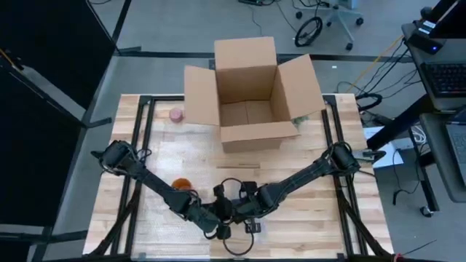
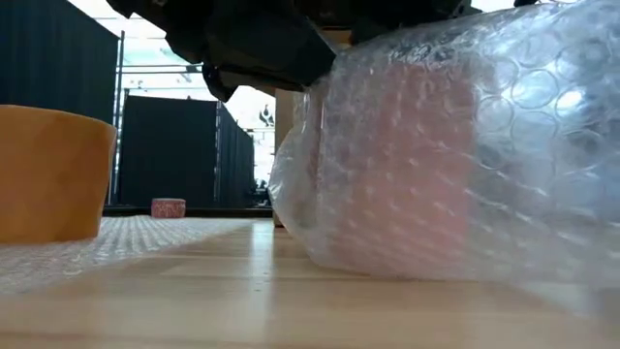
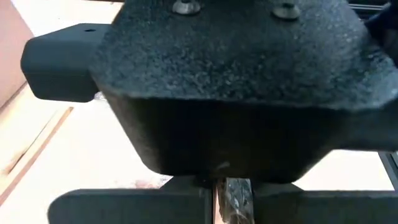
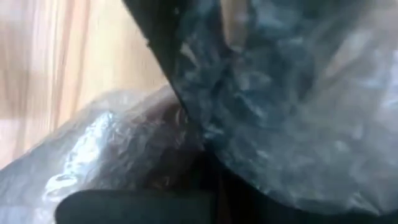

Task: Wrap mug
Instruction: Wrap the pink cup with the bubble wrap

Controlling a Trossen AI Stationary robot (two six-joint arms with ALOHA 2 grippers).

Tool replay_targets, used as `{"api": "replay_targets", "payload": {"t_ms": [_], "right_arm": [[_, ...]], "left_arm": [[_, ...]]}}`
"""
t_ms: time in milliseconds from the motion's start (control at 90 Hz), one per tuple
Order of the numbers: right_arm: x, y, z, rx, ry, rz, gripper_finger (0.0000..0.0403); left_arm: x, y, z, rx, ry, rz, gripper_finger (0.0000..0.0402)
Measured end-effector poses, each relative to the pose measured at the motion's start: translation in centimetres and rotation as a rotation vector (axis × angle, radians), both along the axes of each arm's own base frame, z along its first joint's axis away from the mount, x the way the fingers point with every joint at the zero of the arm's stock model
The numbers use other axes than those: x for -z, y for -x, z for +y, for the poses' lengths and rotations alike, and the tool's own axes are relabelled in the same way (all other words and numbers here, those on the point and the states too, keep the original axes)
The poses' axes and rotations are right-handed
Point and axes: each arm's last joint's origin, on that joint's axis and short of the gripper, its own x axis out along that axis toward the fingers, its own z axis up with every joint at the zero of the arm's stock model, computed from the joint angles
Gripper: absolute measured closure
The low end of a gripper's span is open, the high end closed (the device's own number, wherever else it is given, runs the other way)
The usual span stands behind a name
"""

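Pale wooden surface [image 1: 313, 218] above a workshop floor with dark screens to one side. At the middle of its far edge, an open cardboard box [image 1: 247, 94], flaps spread; just beside the box toward the far-left corner, a small pink object [image 1: 176, 114], too small to identify. Near the middle of the near edge, both arms converging: left tool [image 1: 218, 222] and right tool [image 1: 244, 207] close together, low over one bundle. From surface level, shows as a pinkish mug [image 2: 417, 165] lying under a cloudy skin of bubble wrap [image 2: 552, 78], resting on the wood, with dark tool bodies pressed in at its top. To the left of it, apart, an orange cup [image 2: 48, 174] standing on a loose spread of the same wrap. In the left wrist view, fingers [image 3: 124, 205] drawn nearly together with a sliver of shiny wrap pinched between, so probably clamped on the bubble wrap. For the right tool, cannot tell: only dark metal and crumpled film right against the lens. Judged as the wrapping step itself, well along, with the mug mostly covered but the sheet not yet closed. Next calls for holding the pinched edge taut, folding the free flap over and tucking it under without rolling the mug off the near edge.
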Motion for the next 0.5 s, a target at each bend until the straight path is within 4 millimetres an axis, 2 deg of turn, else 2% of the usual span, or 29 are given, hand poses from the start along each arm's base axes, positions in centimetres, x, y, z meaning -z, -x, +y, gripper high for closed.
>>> {"api": "replay_targets", "payload": {"t_ms": [244, 411, 500], "right_arm": [[-5.3, 1.3, -0.4, 0.028, -0.066, -0.122, 0.0403], [-6.2, 1.8, -0.7, 0.026, -0.073, -0.114, 0.0403], [-7.8, 2.7, -1.0, 0.039, -0.081, -0.12, 0.0403]], "left_arm": [[0.0, 0.0, 0.0, 0.011, 0.0, 0.006, 0.0402], [0.0, 0.0, 0.0, 0.011, 0.0, 0.006, 0.0402], [0.0, 0.0, 0.0, 0.011, 0.001, 0.006, 0.0402]]}}
